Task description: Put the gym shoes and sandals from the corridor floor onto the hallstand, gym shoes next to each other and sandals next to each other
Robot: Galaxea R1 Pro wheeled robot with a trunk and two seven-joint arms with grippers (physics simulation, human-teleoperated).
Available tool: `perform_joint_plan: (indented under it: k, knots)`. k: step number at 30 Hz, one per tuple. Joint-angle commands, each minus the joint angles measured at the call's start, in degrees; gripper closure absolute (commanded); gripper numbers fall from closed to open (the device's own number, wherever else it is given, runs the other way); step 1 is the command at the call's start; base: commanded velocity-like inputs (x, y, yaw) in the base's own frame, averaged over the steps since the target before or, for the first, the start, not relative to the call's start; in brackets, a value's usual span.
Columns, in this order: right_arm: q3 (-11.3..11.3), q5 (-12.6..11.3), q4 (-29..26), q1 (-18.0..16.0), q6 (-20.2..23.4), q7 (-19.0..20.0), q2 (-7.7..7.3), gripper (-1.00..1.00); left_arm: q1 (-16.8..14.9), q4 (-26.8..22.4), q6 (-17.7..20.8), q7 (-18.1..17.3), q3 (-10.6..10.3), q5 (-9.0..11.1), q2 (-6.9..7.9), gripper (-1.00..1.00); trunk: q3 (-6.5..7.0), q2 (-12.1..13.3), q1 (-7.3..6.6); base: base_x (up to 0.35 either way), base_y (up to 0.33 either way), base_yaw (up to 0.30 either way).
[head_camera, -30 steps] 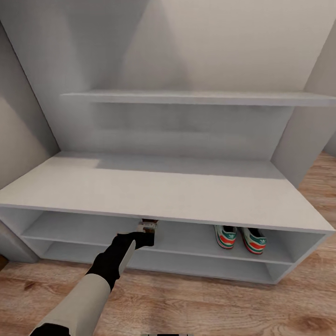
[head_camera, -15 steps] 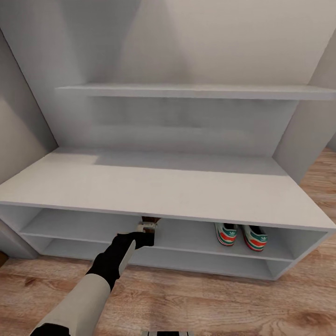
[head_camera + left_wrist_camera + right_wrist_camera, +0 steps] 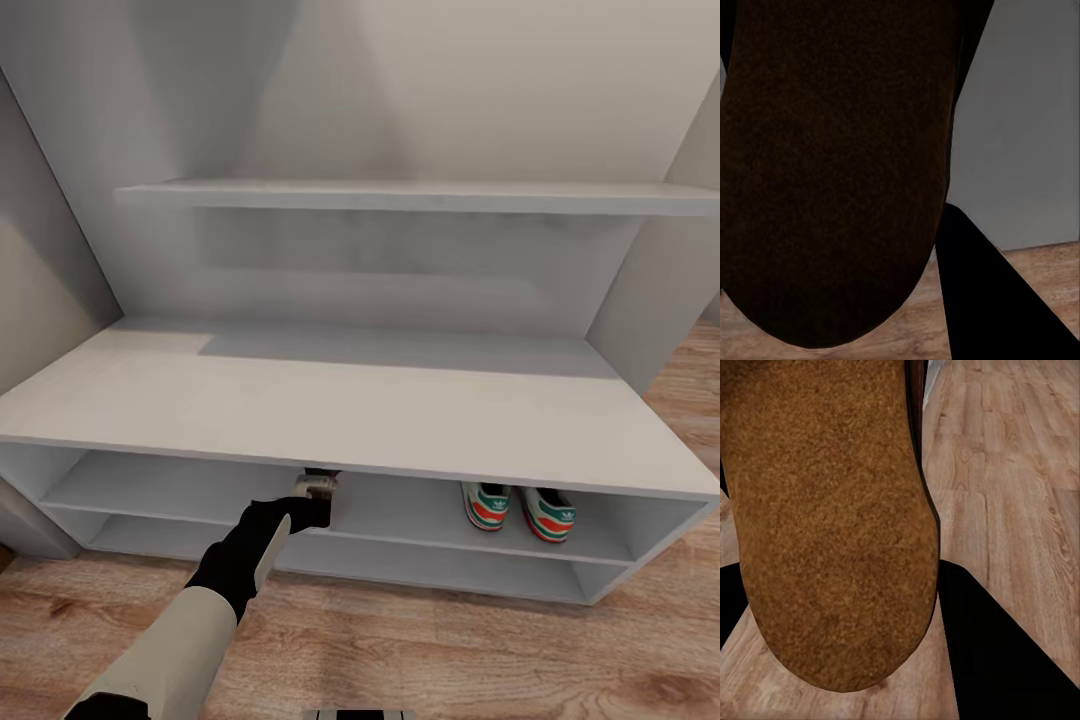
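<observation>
My left gripper (image 3: 318, 487) stays at the rack's (image 3: 330, 410) upper shelf edge, closed on a sandal (image 3: 832, 172); nothing has shifted since. My right gripper clamps the other sandal (image 3: 832, 525) above the floor (image 3: 1020, 472). Both sneakers (image 3: 515, 505) sit together on that shelf.

Your left arm: a pale cream-grey forearm shell, smooth and rounded, running into a matte black wrist section with a light stripe along its lower right edge. Your left hand (image 3: 318, 487): a small whitish-grey block at the tip. In both wrist views, your fingers (image 3: 997, 652) are plain black wedges, unmarked.
</observation>
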Motion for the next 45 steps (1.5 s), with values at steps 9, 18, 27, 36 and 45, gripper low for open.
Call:
perform_joint_plan:
  k: [9,18,27,36,45]
  knots:
    - [-0.03,0.12,-0.05,-0.07,0.27,0.06,-0.01,1.00,-0.02,-0.07,0.32,-0.23,-0.02,0.18,0.01,1.00,-0.05,-0.02,0.00,0.027,0.000,0.000]
    - [-0.03,0.12,-0.05,-0.07,0.27,0.07,-0.01,1.00,-0.02,-0.02,0.32,-0.22,-0.02,0.19,0.01,1.00,-0.05,-0.02,0.00,0.047,-0.028,0.000]
    - [-0.03,0.12,-0.05,-0.07,0.28,0.07,-0.01,1.00,-0.02,-0.05,0.32,-0.19,-0.02,0.20,0.01,1.00,-0.05,-0.02,0.00,0.067,-0.044,0.000]
    - [-0.03,0.12,-0.05,-0.07,0.26,0.11,-0.01,1.00,-0.02,-0.02,0.30,-0.24,-0.02,0.20,0.01,1.00,-0.05,-0.02,0.00,0.001,-0.001,0.000]
    - [-0.03,0.12,-0.05,-0.07,0.28,0.08,-0.01,1.00,-0.02,-0.07,0.24,-0.16,0.06,0.20,0.08,1.00,-0.05,-0.02,0.00,0.000,0.000,0.000]
